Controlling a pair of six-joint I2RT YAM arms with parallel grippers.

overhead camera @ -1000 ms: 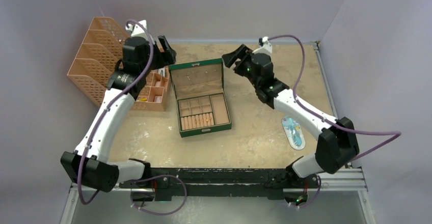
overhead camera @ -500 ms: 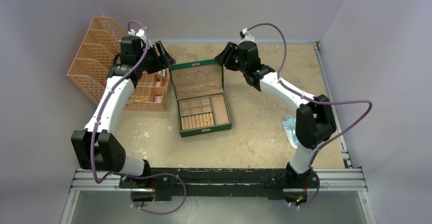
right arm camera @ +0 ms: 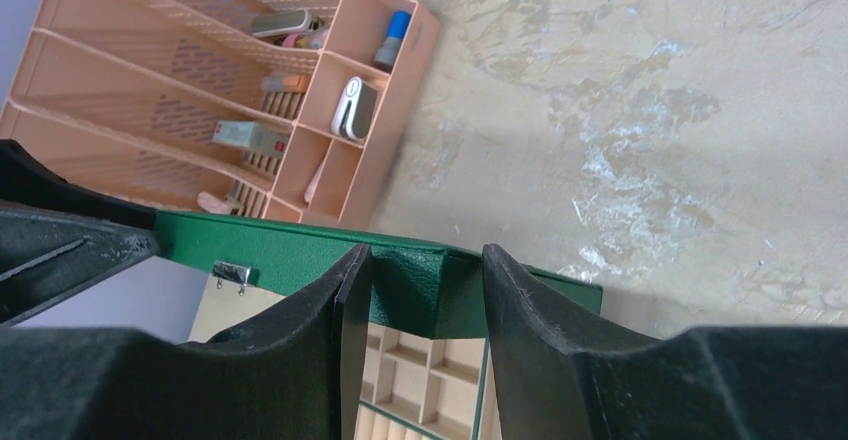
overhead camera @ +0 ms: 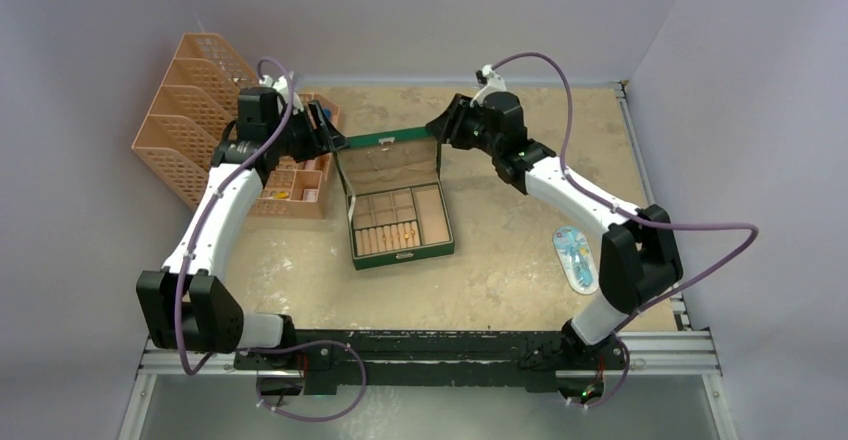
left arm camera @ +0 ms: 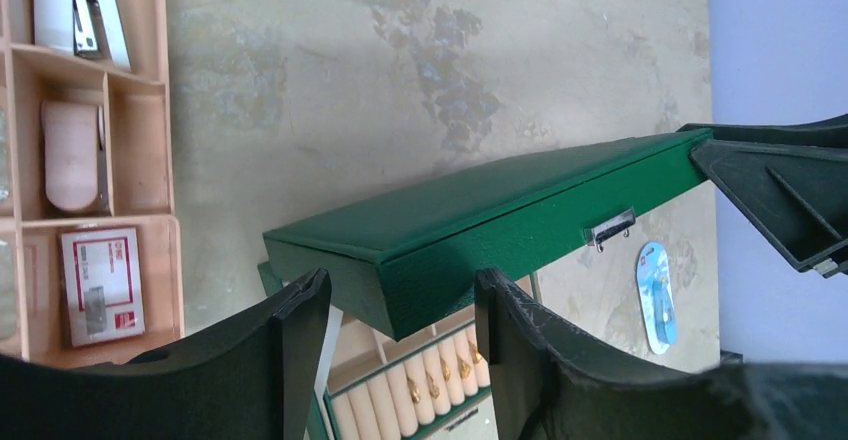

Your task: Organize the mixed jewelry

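**A:** Looks like lid-closing time to me. The left gripper (left arm camera: 398, 300) has the left top corner of the lid (left arm camera: 480, 210), and the right gripper (right arm camera: 425, 270) has the right one. Both are narrowed across its thickness with no gap I can see. The lid stands tilted over the box (overhead camera: 404, 256).

**B:** And the rings (overhead camera: 405, 228)?

**A:** Tiny gold ones, sitting in the roll slots at the near side of the box, mid-table. That's the only jewelry I can make out.

**B:** Ok, so my two cents. I'd swing both corners down on the same arc around the far hinge, at the same pace, or the lid will probably twist. Go down rather than toward the near edge, since a light box like that could slide.

**A:** What about fingers getting trapped under the rim?

**B:** That's my worry too. I'd let go just before it seats, then press on top so the clasp (left arm camera: 610, 228) meets the near wall.
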